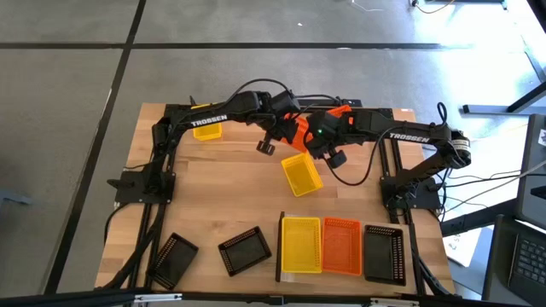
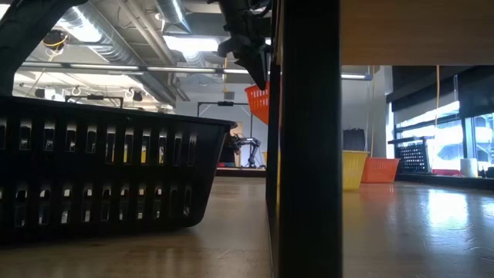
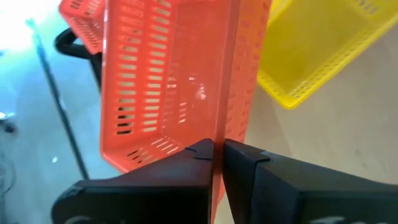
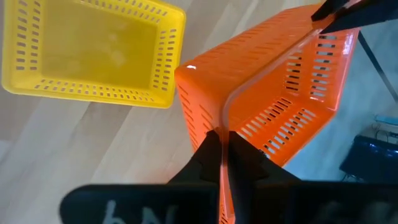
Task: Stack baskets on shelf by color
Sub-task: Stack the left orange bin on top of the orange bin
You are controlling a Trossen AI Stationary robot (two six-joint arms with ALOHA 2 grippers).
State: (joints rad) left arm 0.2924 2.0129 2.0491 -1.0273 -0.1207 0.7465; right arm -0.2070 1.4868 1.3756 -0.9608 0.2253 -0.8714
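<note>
From above, both arms meet over the far middle of the tabletop (image 1: 213, 183), each gripping an orange basket (image 1: 300, 130) held up between them. The left pincer (image 1: 284, 122) and the right pincer (image 1: 317, 136) sit at opposite sides of it. Just nearer lies a loose yellow basket (image 1: 301, 173), and another yellow one (image 1: 206, 130) rests at the far left. On the shelf (image 1: 280, 247) at the near edge stand a yellow, an orange and a black basket side by side; two more black baskets (image 1: 245, 250) lie left of it.

From tabletop height, the orange basket (image 2: 258, 102) hangs in the air behind a big black basket (image 2: 100, 174).

Left wrist: the pincer (image 3: 217, 151) is nipped narrow on the orange basket's (image 3: 168, 81) rim.

Right wrist: that pincer (image 4: 222, 142) is pinched tight on the orange rim (image 4: 267, 93) too, the yellow basket (image 4: 93, 53) lying on the wood beyond.
</note>
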